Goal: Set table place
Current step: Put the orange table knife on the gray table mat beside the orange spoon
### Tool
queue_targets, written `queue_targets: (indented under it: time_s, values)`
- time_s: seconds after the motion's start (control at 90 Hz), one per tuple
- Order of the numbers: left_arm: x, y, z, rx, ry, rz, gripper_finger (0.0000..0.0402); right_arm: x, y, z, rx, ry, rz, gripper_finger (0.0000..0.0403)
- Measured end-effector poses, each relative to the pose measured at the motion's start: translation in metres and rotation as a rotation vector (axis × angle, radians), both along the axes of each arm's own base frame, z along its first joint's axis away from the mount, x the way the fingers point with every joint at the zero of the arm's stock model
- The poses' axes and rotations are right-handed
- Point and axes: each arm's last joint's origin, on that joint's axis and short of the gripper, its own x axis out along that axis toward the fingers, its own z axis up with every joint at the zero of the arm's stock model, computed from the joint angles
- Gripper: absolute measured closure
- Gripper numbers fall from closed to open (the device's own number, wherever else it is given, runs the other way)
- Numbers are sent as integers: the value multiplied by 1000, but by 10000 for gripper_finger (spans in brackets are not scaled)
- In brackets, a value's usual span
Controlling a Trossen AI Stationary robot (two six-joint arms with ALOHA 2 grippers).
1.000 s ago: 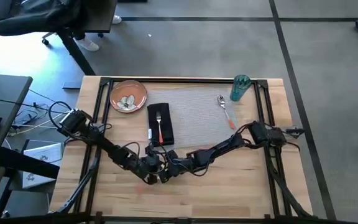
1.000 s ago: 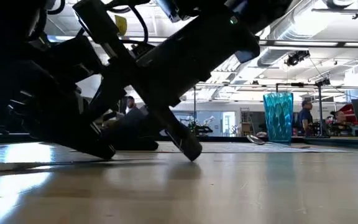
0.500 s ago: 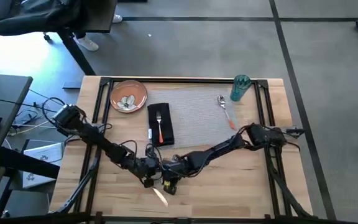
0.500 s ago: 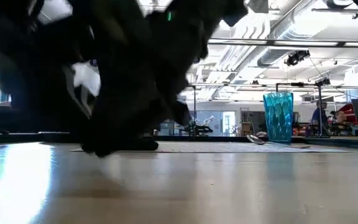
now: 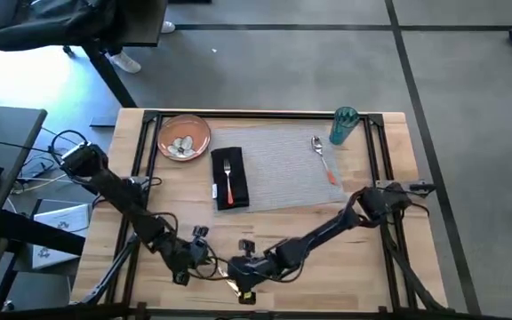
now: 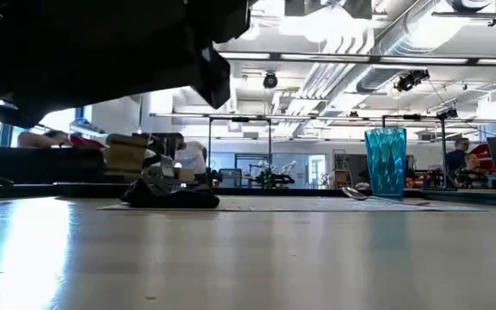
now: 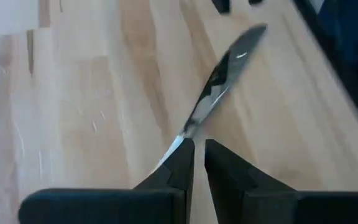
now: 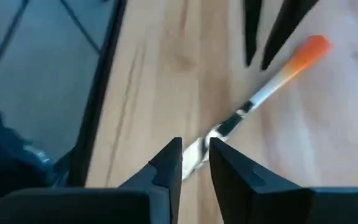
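Where grippers [image 5: 216, 271] meet, knife [image 8: 266, 87].

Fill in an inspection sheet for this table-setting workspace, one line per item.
Surface: light wood table with a black rail frame, bare at the front.
Job's things: grey placemat; black napkin with the fork on it; spoon on the mat; teal cup at the mat's far corner; orange-brown plate off the mat, by the far-left corner; orange-handled knife near the front edge.
Clutter: small pale bits on the plate, unidentifiable.
Grippers: left tool and right tool both low at the front edge, beside the knife; grip unclear.
Cables: loose cables on the floor left of the table.
Surroundings: people in the room behind.
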Motion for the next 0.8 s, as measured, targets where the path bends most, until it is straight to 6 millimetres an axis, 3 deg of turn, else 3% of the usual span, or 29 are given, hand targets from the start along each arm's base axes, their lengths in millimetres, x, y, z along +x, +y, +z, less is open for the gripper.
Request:
queue_targets:
  time_s: [0.178,0.378,0.611,0.8]
  values:
    - [6,-5,-6,24,-40,-101,321,-4,2,-2,41,39,-63,341]
    - [9,-3,-26,117,10,-129,276,-7,6,-3,54,49,-104,341]
    - [22,2,-32,96,-13,-90,261,-10,10,-3,45,41,-118,341]
    - [28,8,-27,37,-30,-63,261,-11,12,-4,52,49,-125,341]
